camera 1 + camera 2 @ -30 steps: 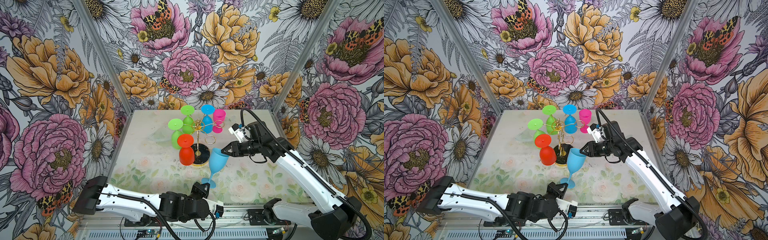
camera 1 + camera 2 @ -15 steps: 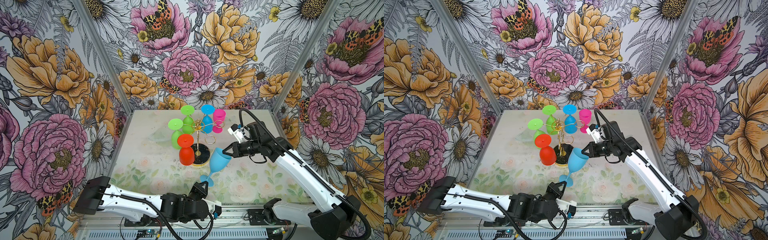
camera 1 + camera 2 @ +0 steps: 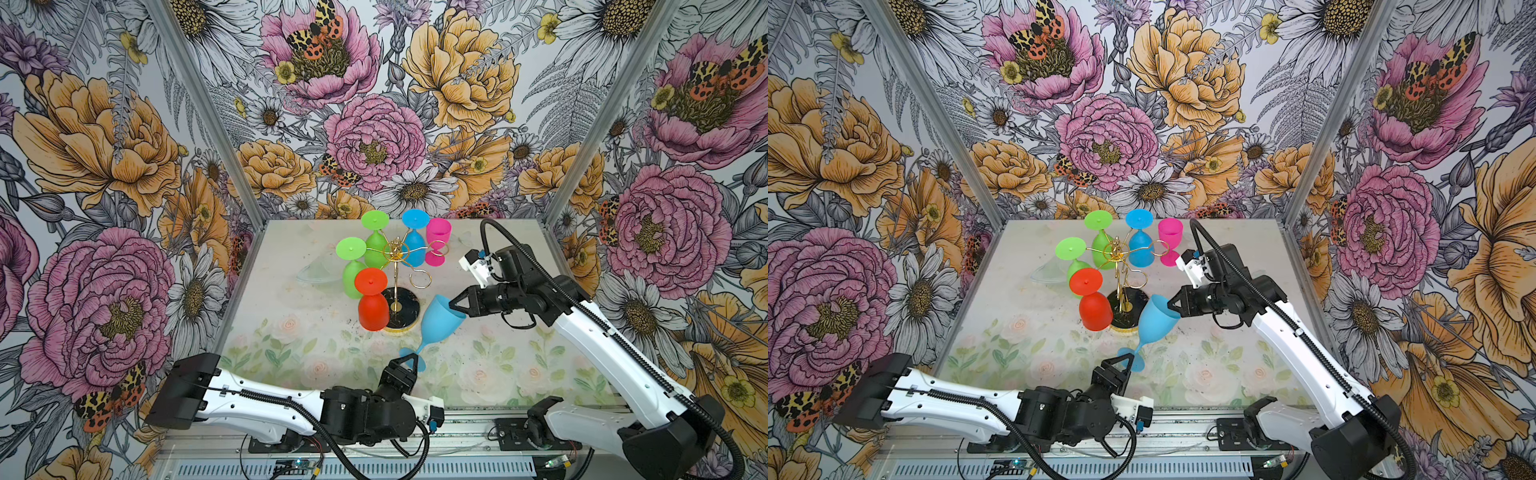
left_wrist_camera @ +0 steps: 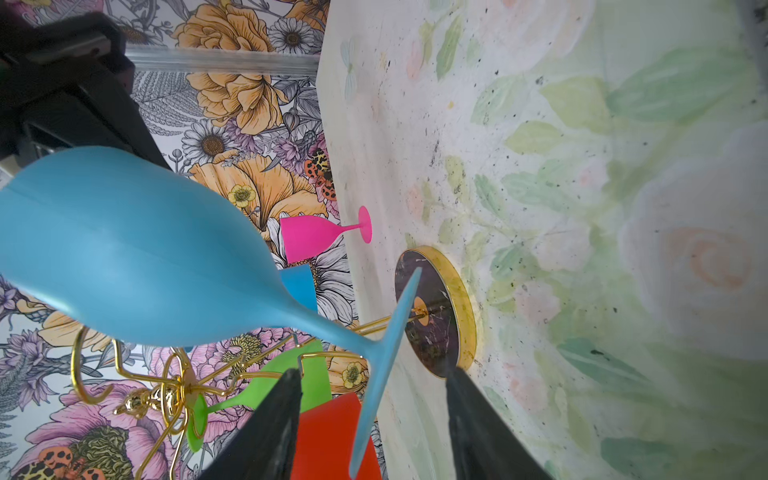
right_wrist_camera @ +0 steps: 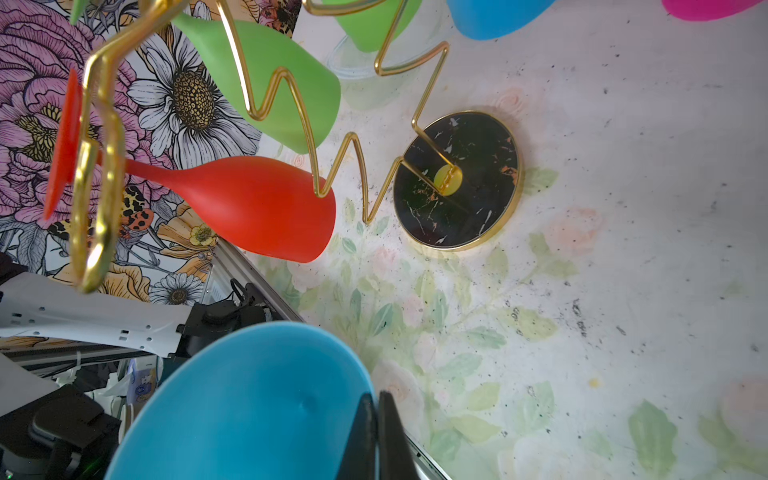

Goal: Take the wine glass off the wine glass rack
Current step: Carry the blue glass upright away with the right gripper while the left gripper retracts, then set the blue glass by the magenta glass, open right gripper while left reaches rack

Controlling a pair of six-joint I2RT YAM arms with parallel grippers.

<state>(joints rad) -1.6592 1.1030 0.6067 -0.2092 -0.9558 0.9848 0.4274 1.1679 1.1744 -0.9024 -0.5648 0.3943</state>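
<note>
The light blue wine glass (image 3: 440, 322) (image 3: 1156, 322) hangs tilted in the air just right of the wine glass rack (image 3: 397, 249) (image 3: 1121, 253), clear of its gold hooks. My right gripper (image 3: 453, 305) (image 3: 1171, 305) (image 5: 376, 397) is shut on the glass's rim (image 5: 249, 407), one finger inside the bowl and one outside. My left gripper (image 3: 409, 361) (image 3: 1123, 365) (image 4: 372, 370) stands open at the near side. The glass's round foot (image 4: 386, 361) sits between its fingers without touching them. The rack's black base (image 4: 432, 316) (image 5: 457, 178) rests on the table.
A red glass (image 3: 372, 305), two green glasses (image 3: 353, 274) and a darker blue glass (image 3: 414, 245) hang upside down on the rack. A pink glass (image 3: 436, 245) stands upright on the table behind it. A clear dish (image 3: 316, 272) lies left of the rack.
My left gripper has let go of the glass's foot and opened. My right gripper has closed on the rim. The glass has barely moved.
</note>
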